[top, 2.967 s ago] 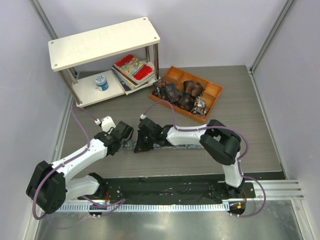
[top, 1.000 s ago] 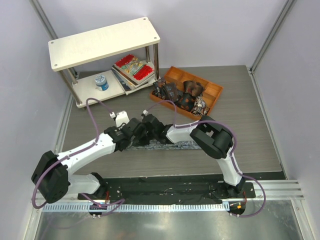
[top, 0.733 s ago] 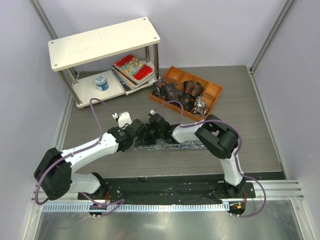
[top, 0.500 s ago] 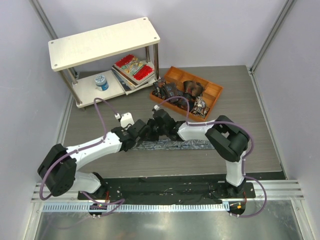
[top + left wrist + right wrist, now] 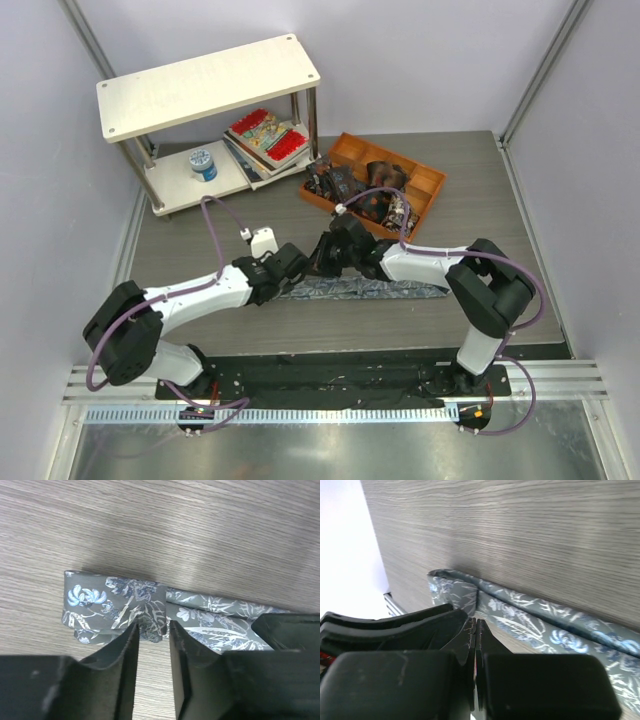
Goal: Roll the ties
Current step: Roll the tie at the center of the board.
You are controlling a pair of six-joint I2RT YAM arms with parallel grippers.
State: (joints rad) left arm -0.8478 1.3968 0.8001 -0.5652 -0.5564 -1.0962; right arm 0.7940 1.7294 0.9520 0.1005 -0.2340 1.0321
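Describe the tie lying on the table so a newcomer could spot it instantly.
On the grey wooden table, look just in front of the orange tray. The tie lies there as a long flat strip, grey-blue with pale flowers, unlike the tray's small dark red-printed rolls.

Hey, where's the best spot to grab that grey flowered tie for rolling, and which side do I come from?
Likely the folded end of the tie: it is the one thick, raised part; the rest lies flat on the table. Come from above, straddling the fold along the tie's length.

Folded tie (image 5: pixel 112 600) end on table (image 5: pixel 210 525); left claw (image 5: pixel 153 630) slightly parted, straddling its edge.
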